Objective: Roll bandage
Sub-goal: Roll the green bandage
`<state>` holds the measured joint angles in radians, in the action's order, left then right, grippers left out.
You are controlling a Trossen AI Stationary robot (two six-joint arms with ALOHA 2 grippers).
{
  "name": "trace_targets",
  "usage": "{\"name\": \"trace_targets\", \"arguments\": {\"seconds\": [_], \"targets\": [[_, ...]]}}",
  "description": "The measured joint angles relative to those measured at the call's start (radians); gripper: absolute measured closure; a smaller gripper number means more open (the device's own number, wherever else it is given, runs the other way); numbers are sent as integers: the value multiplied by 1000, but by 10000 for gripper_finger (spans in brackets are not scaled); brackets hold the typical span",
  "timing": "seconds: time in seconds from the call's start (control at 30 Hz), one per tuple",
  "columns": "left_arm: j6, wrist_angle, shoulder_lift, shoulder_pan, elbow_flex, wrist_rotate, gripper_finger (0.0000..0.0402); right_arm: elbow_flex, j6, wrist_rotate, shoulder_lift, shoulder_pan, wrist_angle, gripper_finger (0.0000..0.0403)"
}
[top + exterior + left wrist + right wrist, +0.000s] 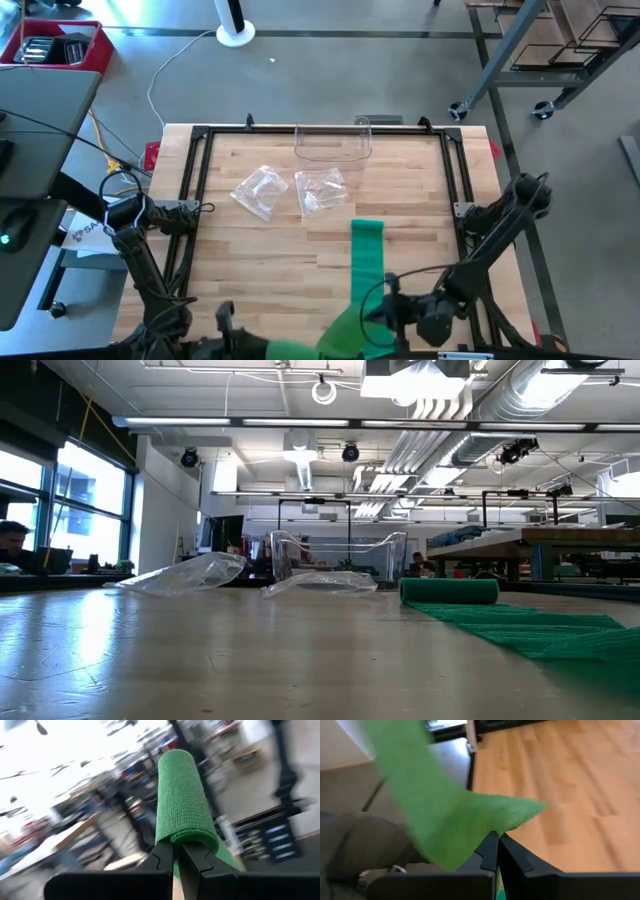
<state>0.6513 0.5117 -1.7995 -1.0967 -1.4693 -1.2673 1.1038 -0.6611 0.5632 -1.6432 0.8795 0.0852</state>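
From above, the green bandage (367,262) lies as a long strip on the wooden table (260,270), running from mid-table toward the near edge, where a separate, lighter green bandage drapes between the two arms. The right gripper (392,312) sits at that near edge with its jaws clenched on the lighter bandage's side, and the left gripper (228,325) is high above the same edge, pinched on the lighter bandage's end. Two crumpled plastic bags (258,190) and a clear container (333,146) lie farther back, well apart from the strip, so the middle of the table is open for rolling. At table height, the far end of the darker bandage (449,591) already shows as a short roll, with the flat strip spreading toward the camera; the bags (190,573) sit off to the side. In the left wrist view, the fingers (162,862) are shut on the cloth, and a rolled or folded length of bandage (180,795) stands up from them. In the right wrist view, the fingers (490,852) grip the edge of the lighter bandage (440,820) just over the table's near border. To roll well, I judge the strip needs even tension and square edges, and both grippers should work inward, since they hang right at the table's edge with little room behind.
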Motion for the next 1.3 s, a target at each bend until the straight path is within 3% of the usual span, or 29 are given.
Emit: {"name": "trace_targets", "arguments": {"seconds": [0.17,0.23,0.37,0.5,0.67,0.9,1.17,1.3], "targets": [[57,-37,0,13,0,-236,401,0,-5,-28,-91,19,-130,403],[39,-82,0,23,0,-277,401,0,-23,-48,-113,30,-160,403],[12,-116,0,39,0,-269,401,0,-65,-56,-152,40,-162,403],[-31,-112,0,43,0,-161,401,0,-63,9,-176,24,-143,399],[-14,-31,0,35,-1,-125,401,0,-47,94,-166,-58,-149,354],[10,19,5,4,-16,-123,401,0,-123,-178,-166,-174,-82,254],[-64,16,3,-3,-16,-134,401,21,-119,-51,-165,-118,-44,238],[-19,6,3,13,-16,-270,401,85,-79,12,-163,-79,24,238]]}}
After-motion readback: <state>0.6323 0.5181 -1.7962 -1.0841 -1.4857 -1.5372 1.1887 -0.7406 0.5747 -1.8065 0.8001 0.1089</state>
